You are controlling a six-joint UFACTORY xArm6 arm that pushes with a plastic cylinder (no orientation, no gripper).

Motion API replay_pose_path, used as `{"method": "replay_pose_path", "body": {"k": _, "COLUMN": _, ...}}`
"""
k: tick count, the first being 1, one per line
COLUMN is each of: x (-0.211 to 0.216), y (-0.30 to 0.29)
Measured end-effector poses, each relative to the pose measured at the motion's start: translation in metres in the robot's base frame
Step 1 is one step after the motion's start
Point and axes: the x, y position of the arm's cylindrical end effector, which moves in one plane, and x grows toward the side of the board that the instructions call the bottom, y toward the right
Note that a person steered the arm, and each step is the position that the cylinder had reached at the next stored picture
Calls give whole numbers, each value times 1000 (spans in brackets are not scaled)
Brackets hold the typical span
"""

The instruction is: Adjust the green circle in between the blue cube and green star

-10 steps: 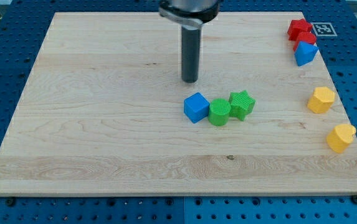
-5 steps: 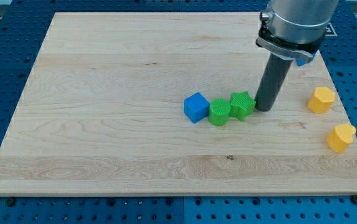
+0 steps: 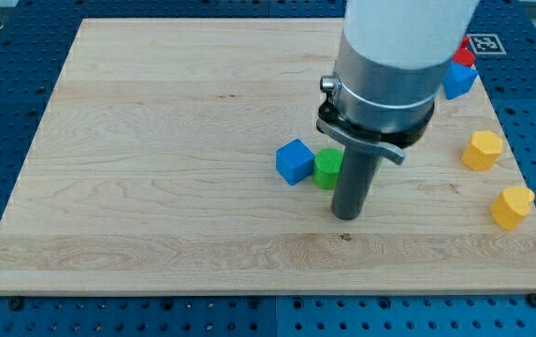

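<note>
We see an evenly, brightly lit scene with soft, diffuse light. Our arm (image 3: 389, 65) looms large and slightly soft-edged near the lens, while the desk (image 3: 155, 140) grain stays crisp. Shadows are faint; a slight sheen shows on the arm's metal collar.

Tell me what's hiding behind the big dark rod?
The rod covers the right edge of the green circle. The green star can barely be seen; the arm likely hides it. My tip rests below the circle.

My tip (image 3: 346, 215) is just below the circle (image 3: 326, 168), which touches the cube (image 3: 294, 160) on its left.
</note>
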Motion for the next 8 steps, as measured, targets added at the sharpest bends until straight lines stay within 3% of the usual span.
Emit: {"method": "replay_pose_path", "body": {"k": 8, "x": -18, "y": -2}}
